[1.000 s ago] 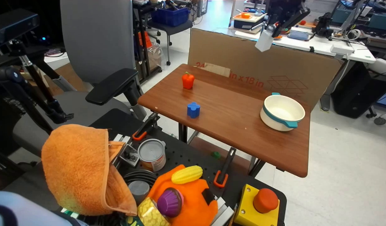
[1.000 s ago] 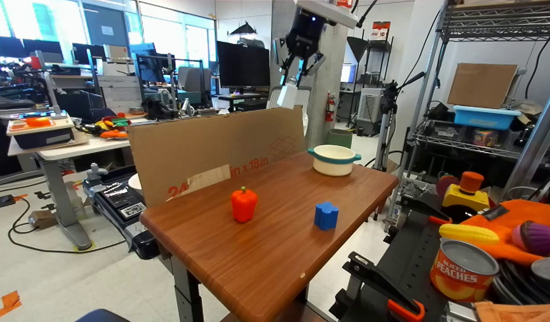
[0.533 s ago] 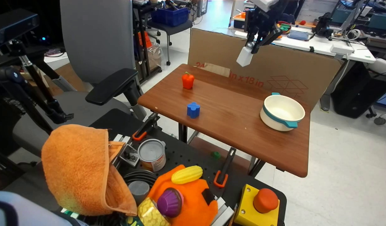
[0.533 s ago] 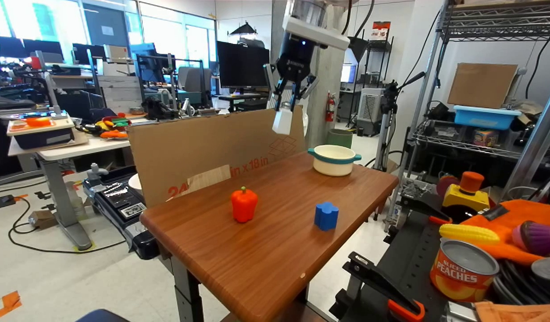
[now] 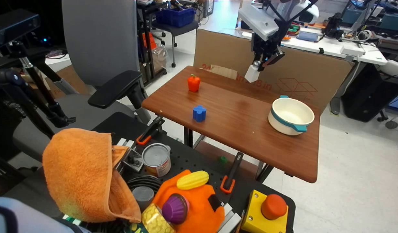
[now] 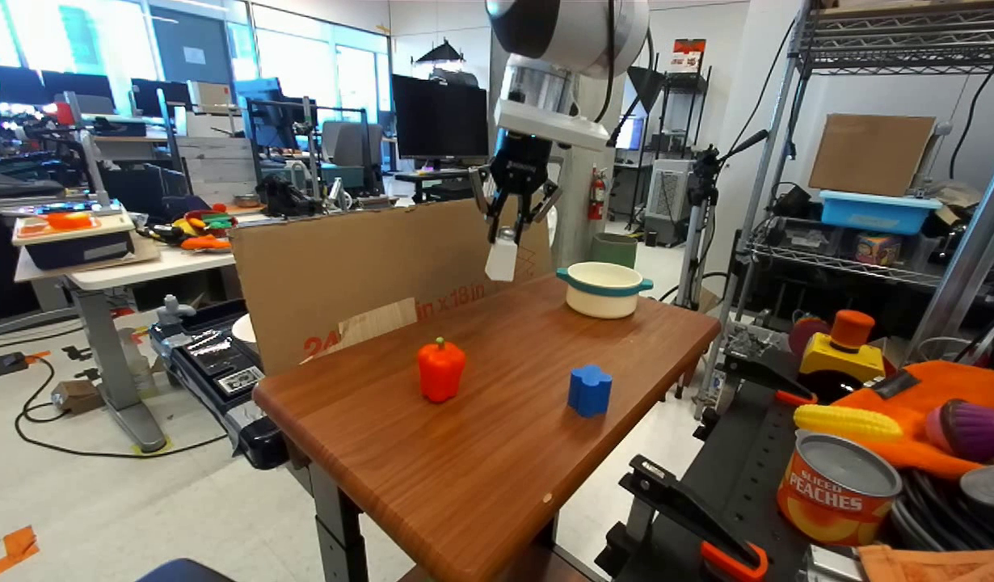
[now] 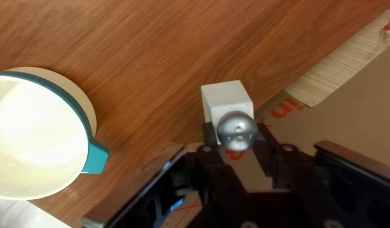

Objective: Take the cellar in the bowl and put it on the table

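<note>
My pincer [image 7: 235, 133], clenched on one white shaker [image 6: 501, 260], held above the table [image 5: 231, 124], one cream bowl [image 5: 291, 116] near a corner beside cardboard [image 5: 231, 47]

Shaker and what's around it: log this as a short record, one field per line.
Held item: shaker, tilted, metal cap uppermost
Holder: gripper, closed on the shaker near the metal cap
Shaker position: in the air, outside the bowl
Bowl: upright on the table, near one end
Also on table: pepper; blue block
Along one long side: cardboard, standing
Left to do: set the shaker on the table
</note>
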`<state>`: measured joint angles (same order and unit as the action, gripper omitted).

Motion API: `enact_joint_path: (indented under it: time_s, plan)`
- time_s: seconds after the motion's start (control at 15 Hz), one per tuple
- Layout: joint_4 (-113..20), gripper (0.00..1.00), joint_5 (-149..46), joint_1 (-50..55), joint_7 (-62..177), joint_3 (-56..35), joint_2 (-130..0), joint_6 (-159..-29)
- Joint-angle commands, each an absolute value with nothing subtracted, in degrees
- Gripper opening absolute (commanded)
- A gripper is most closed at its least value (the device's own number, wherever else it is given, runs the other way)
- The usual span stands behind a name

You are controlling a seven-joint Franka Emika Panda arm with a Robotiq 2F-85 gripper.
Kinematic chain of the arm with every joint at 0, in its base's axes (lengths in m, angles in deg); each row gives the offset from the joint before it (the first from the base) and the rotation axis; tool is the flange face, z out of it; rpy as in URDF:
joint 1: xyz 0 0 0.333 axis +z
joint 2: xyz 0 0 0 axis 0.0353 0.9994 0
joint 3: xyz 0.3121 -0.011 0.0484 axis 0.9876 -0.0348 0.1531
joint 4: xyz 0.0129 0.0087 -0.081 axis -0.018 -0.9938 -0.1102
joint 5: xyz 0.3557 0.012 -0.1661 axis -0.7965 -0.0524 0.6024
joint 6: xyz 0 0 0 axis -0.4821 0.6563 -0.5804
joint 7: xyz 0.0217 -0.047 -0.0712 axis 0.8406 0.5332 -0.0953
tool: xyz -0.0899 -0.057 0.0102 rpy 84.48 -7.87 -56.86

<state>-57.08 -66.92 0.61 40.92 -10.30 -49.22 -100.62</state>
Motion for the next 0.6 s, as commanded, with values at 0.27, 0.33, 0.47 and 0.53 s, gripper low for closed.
enact_joint_path:
  time_s: [0.27,0.33,0.47,0.53]
  plan:
    - [-46.23,0.09,-63.06,3.93,32.3,-14.65,-39.18,-101.88]
    - [-44.8,0.09,-62.74,4.23,31.05,-15.26,-37.91,-101.17]
    - [-42.8,0.09,-61.98,4.69,29.28,-16.24,-36.0,-100.4]
    - [-41.87,0.09,-61.61,4.89,28.41,-16.7,-35.1,-99.64]
